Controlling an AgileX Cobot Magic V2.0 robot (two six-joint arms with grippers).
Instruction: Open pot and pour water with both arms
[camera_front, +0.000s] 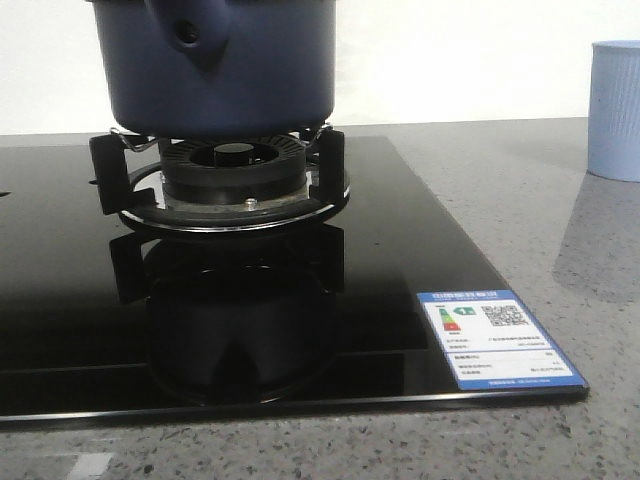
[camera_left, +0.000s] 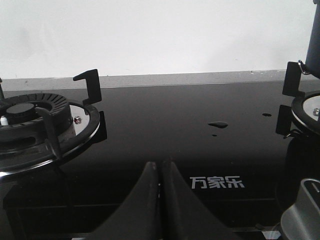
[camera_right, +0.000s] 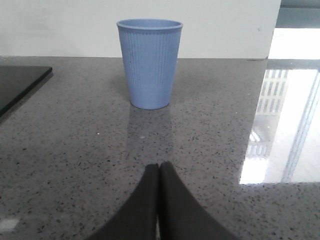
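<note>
Left pincer (camera_left: 160, 170) closed, empty | right pincer (camera_right: 159, 172) closed, empty | matte navy pot (camera_front: 215, 65) on burner (camera_front: 230, 175) | ribbed cup (camera_right: 149, 62) on speckled stone

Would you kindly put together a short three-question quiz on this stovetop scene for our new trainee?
1. True or false: the pot sits on a burner of the black glass stove.
2. Where does the cup stand? A) on the stove glass B) on the grey counter beside the stove C) inside the pot
3. Fill in: the jaws of the left gripper and of the right gripper are both ____.

Key: 1 true; 2 B; 3 shut, holding nothing.
</note>
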